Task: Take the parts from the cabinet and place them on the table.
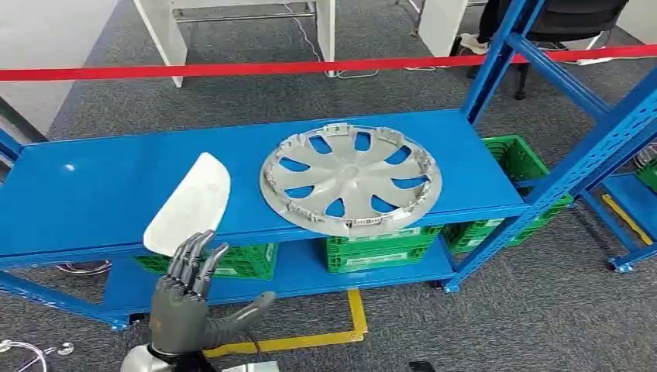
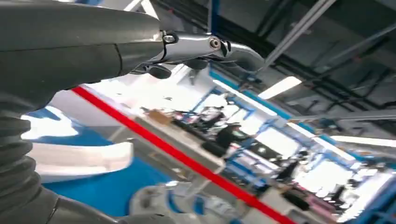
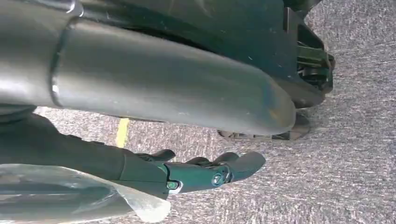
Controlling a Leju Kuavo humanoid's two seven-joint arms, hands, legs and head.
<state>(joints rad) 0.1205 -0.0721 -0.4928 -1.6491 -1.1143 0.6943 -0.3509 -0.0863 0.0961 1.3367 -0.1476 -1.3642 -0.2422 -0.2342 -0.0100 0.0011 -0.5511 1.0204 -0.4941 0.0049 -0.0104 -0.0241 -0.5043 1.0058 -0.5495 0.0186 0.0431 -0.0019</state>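
Note:
A silver wheel cover [image 1: 350, 180] lies flat on the blue cabinet shelf [image 1: 101, 186], its near edge overhanging the front. To its left lies a white curved part [image 1: 190, 203], also reaching the shelf's front edge. My left hand [image 1: 186, 298] is raised just below and in front of the white part, fingers apart and pointing up, holding nothing. The left wrist view shows that hand [image 2: 187, 46] with the white part [image 2: 79, 158] beyond it and the wheel cover [image 2: 187, 205] blurred. My right hand [image 3: 201, 172] hangs over the grey carpet, fingers stretched out and empty.
Green crates [image 1: 380, 248] stand on the lower shelf, another [image 1: 515, 159] behind the right end. A blue rack upright [image 1: 589, 163] slants at the right. Red barrier tape [image 1: 310, 67] runs across behind the shelf. Yellow floor tape [image 1: 356, 318] marks the carpet.

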